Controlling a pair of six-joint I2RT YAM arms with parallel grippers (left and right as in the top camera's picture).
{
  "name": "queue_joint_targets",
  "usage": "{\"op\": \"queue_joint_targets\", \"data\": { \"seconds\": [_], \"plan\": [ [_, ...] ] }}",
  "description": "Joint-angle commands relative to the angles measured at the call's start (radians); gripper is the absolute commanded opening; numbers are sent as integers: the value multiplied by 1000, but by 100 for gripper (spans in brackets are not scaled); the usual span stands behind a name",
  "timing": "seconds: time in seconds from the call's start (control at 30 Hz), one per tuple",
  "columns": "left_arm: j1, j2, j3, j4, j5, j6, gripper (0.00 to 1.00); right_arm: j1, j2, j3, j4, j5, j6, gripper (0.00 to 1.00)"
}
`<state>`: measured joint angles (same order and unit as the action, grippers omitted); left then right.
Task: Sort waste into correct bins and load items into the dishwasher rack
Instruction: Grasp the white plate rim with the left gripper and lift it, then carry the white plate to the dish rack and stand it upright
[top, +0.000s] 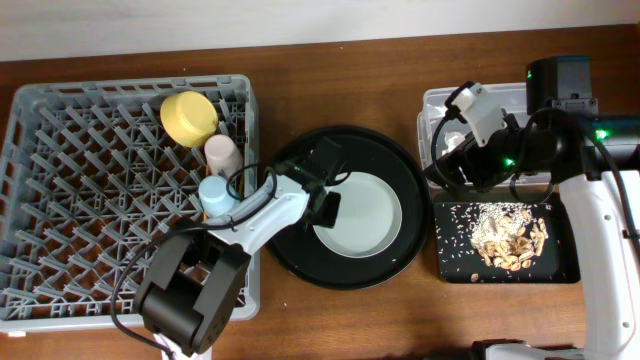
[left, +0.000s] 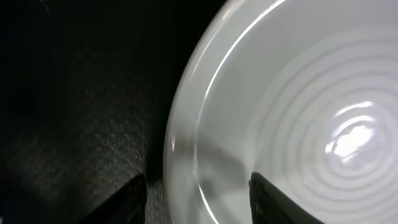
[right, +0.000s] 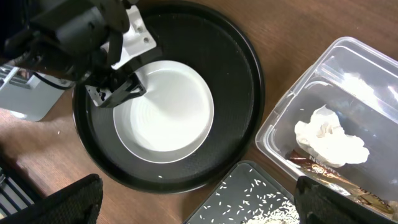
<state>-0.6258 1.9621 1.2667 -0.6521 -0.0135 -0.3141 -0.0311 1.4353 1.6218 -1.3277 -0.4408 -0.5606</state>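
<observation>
Lab bench: wooden table (top: 340, 70), dishwasher rack (top: 90, 190)

A: Plate (left: 298, 112): glossy, smooth, faint concentric ridges. Round tray (left: 74, 112) beneath it: matt black, finely grained.
B: Tub (right: 373, 68): clear glossy plastic; tissue (right: 329, 138) inside: crumpled white paper. Table (top: 400, 60): brown wood, satin. Rack (top: 60, 200): matt grey plastic.

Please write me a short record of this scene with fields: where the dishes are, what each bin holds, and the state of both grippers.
rack: yellow bowl, pink cup and blue cup stand in the dishwasher rack, along its right side
plate: pale plate lies on the round black tray
tub: clear tub holds white tissue and brown-gold wrapper
small black tray: food scraps
left gripper: open, fingers either side of the plate's rim
right gripper: open, empty, near the tub
</observation>
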Motion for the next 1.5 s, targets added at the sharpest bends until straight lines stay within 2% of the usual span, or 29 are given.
{"op": "queue_joint_targets", "data": {
  "seconds": [0.0, 0.03, 0.13, 0.17, 0.33, 0.43, 0.6, 0.67, 0.77, 0.97, 1.03, 1.13, 1.47],
  "plan": [
    [-2, 9, -59, 39, 19, 4, 52, -2, -8, 19, 0, 8, -7, 99],
    [-5, 9, -66, 42, 18, 5, 49, -2, -8, 19, 0, 8, -7, 99],
    [-6, 8, -70, 54, 18, 5, 6, -2, -8, 19, 0, 8, -7, 99],
    [-6, 7, -65, 54, 18, 5, 0, -2, -8, 19, 0, 8, -7, 99],
    [-6, -43, -5, 23, -5, 18, 0, -2, -8, 19, 0, 8, -7, 99],
    [-5, -144, 46, -48, -125, 32, 0, -2, -8, 19, 0, 8, -7, 99],
    [-7, -435, 110, -233, -555, 31, 0, -2, -8, 19, 0, 8, -7, 99],
    [-6, -565, 110, -299, -798, 32, 0, -2, -8, 19, 0, 8, -7, 98],
    [-4, -666, 110, -358, -1045, 32, 0, -2, -8, 19, 0, 8, -7, 99],
    [93, -759, 109, -419, -1327, 32, 0, -2, -8, 19, 0, 8, -7, 99],
    [150, -735, 109, -419, -1387, 36, 0, -2, -8, 19, 0, 8, -7, 99],
    [227, -660, 109, -420, -1394, 130, 0, -2, -8, 19, 0, 8, -7, 99],
    [239, -360, 108, -434, -1385, 140, 0, -2, -8, 19, 0, 8, -7, 99]
  ]
}}
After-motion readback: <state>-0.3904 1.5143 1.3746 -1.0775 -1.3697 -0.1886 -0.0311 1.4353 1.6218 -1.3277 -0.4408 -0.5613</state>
